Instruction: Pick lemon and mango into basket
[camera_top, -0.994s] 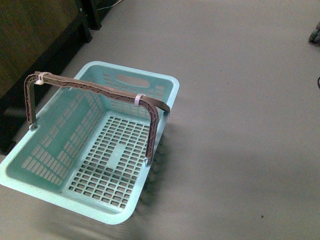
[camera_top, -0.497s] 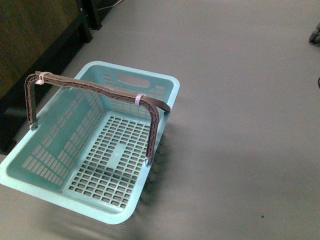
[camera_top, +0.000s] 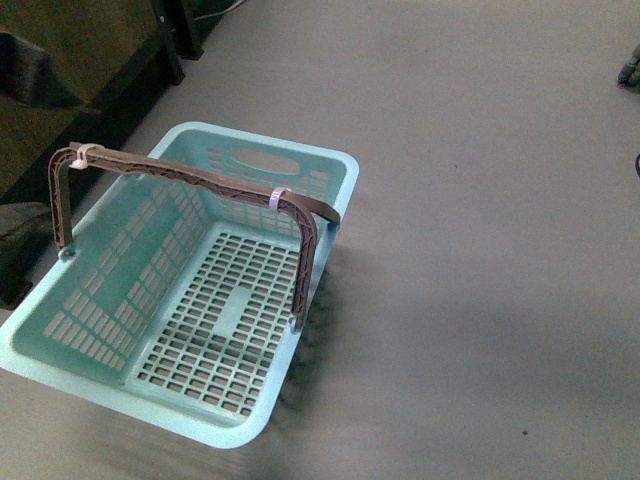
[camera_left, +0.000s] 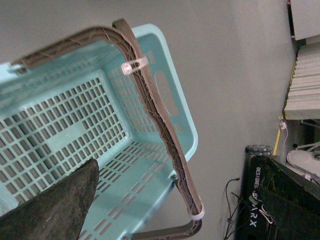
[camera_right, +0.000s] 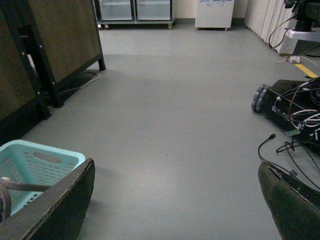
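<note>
Basket (camera_top: 300, 148) sat on grey floor (camera_top: 480, 200), left & near in front view, w/ brown handle (camera_top: 200, 178) raised across its middle & white clips (camera_top: 280, 195) on it. Dark wood cabinet (camera_top: 100, 30) stood just beyond, far left. Left gripper (camera_left: 177, 167) hung above basket, jaws wide apart, nothing btwn them. Right gripper (camera_right: 176, 165) was likewise spread wide, holding nothing, over floor to the right of basket. Black wheeled base (camera_right: 280, 97) w/ cables (camera_right: 300, 120) sat further right.
</note>
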